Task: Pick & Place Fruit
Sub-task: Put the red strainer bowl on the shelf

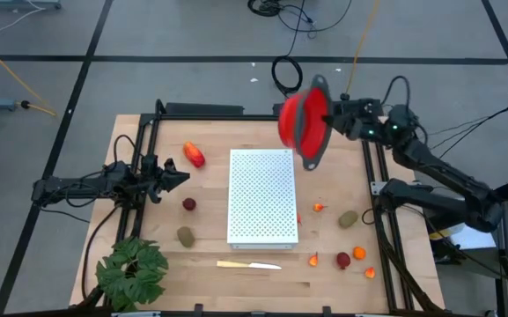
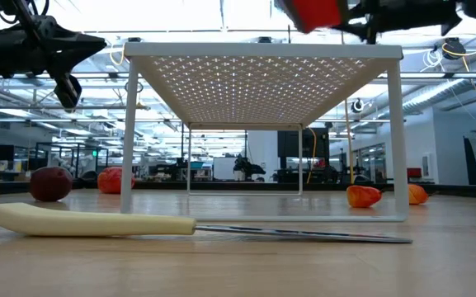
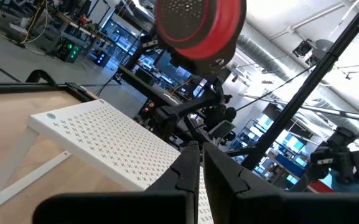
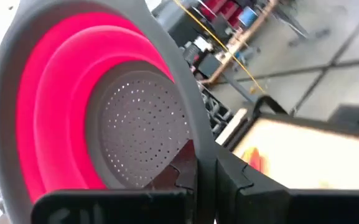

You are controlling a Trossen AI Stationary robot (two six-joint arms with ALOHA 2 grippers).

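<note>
Toy fruit lies on the wooden table: a red-orange oblong (image 1: 194, 154), a dark red ball (image 1: 189, 204) and an olive oval (image 1: 185, 235) left of the white perforated rack (image 1: 262, 195). Right of the rack lie another olive oval (image 1: 349, 218), a dark red ball (image 1: 343, 260) and small orange bits (image 1: 313, 259). My right gripper (image 1: 329, 113) is shut on a red colander (image 1: 305, 119) with a grey rim, high over the rack's far right corner. My left gripper (image 1: 181, 173) hovers shut over the table's left side, holding nothing. My right gripper pinches the colander's grey rim (image 4: 195, 134) between its two fingers, one finger (image 4: 182, 177) on the perforated inner side and one outside. The fingers come roughly level from the table's right. The colander stands on edge, lifted clear of the rack and table.
A pale yellow knife (image 1: 248, 264) lies near the front edge. A green leafy plant (image 1: 132, 269) sits at the front left corner. Black frame rails (image 1: 139, 141) run along the table's left and right sides. The rack stands on thin legs (image 2: 128, 132).
</note>
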